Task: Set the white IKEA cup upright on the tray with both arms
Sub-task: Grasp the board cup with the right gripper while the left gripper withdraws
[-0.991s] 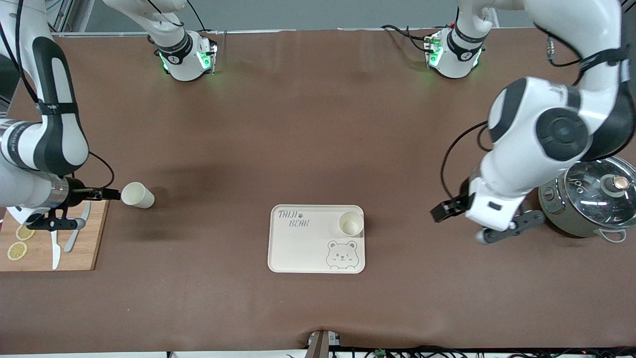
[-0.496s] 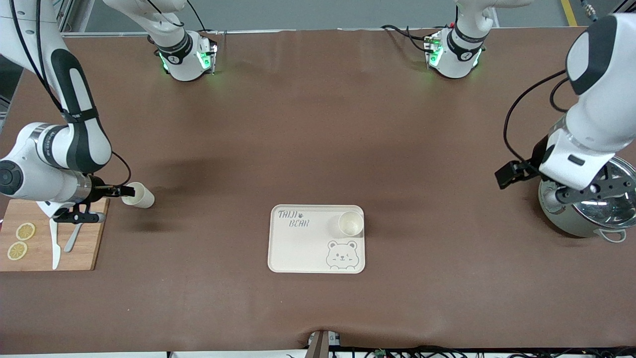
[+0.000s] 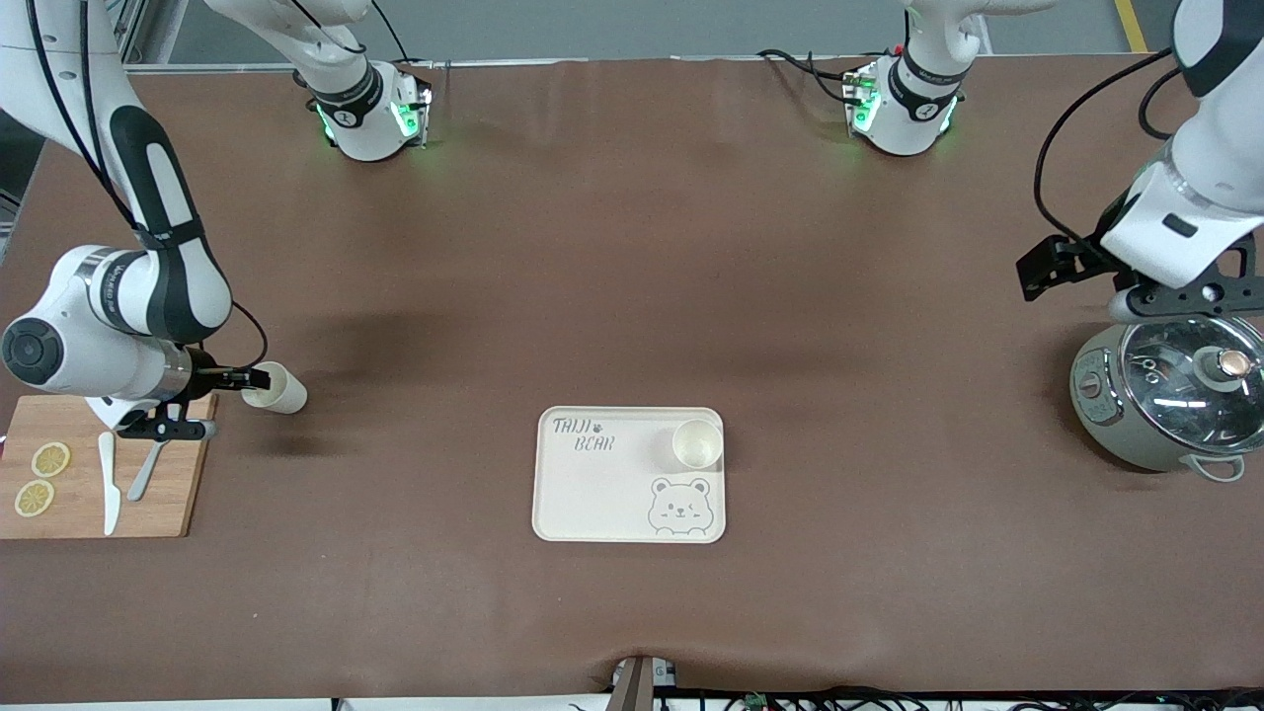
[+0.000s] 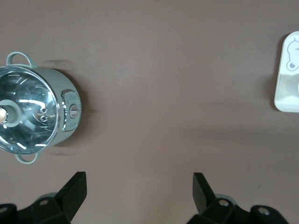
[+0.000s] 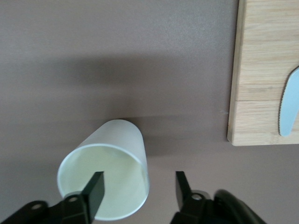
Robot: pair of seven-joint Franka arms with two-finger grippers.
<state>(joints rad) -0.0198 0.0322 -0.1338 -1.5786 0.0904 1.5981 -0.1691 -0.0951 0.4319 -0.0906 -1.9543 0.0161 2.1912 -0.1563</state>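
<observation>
Jaws of the right gripper (image 5: 138,189) gape around the tipped cup's (image 3: 276,388) rim, at nine o'clock from the tray (image 3: 592,494), ready to pinch next; the left gripper (image 4: 140,186) rises away, gaping and holding nothing, above the bench (image 3: 632,247).

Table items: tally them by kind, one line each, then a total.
Cups: 2
Tray: 1
Cutting board: 1
Lemon slices: 2
Knives: 2
Pot: 1
Total: 9
</observation>
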